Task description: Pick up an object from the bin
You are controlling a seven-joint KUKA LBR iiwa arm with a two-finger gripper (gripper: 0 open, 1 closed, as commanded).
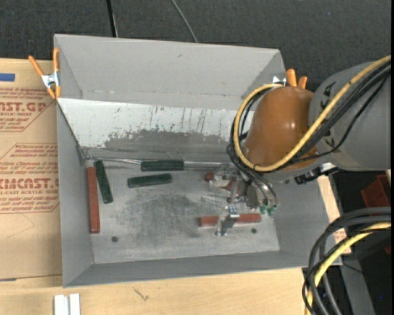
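Note:
My gripper (226,217) is down at the bin floor in the front right part. It stands over the middle of a red-brown flat stick (208,221) that lies crosswise, its ends showing to the left and right of the gripper. Whether the stick is gripped is hidden. Just behind the gripper lies a small reddish and pale piece (217,177), partly covered by the wrist.
Two dark green sticks (150,181) (162,165) lie mid-bin. A third green stick (104,181) and a long red-brown stick (92,200) lie along the left wall. The arm's orange cover and cables hang over the bin's right side.

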